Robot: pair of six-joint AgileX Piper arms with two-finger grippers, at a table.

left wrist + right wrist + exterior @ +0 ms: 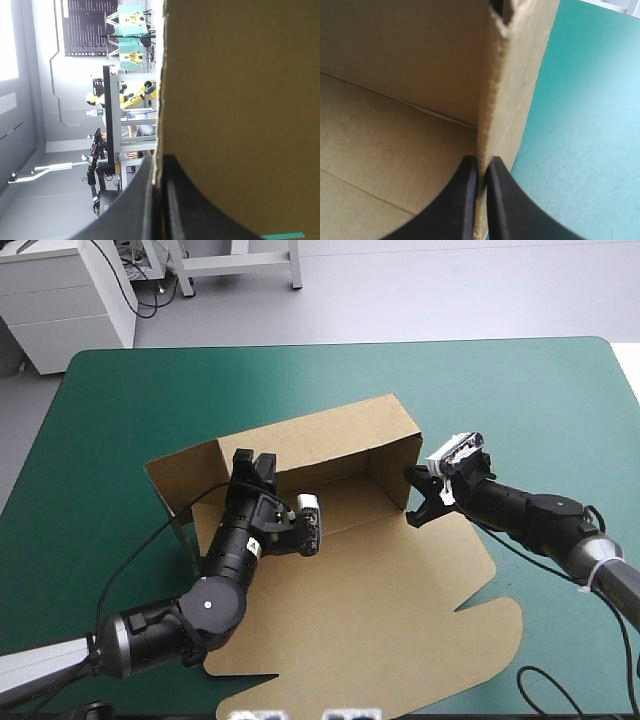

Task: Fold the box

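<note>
One box [350,580] of brown corrugated board is set at the middle of the teal-green surface [120,410]. Its far wall and right end wall are raised, and its broad lid is laid flat toward the near edge, cut with rounded tabs. Two pincers are counted. The left pincer [252,462] is all but closed on the edge of a raised wall near the box's left end. The right pincer [482,167] is likewise nearly closed, and the rough cut edge of the right end wall is clamped between its black fingers [462,200].
</note>
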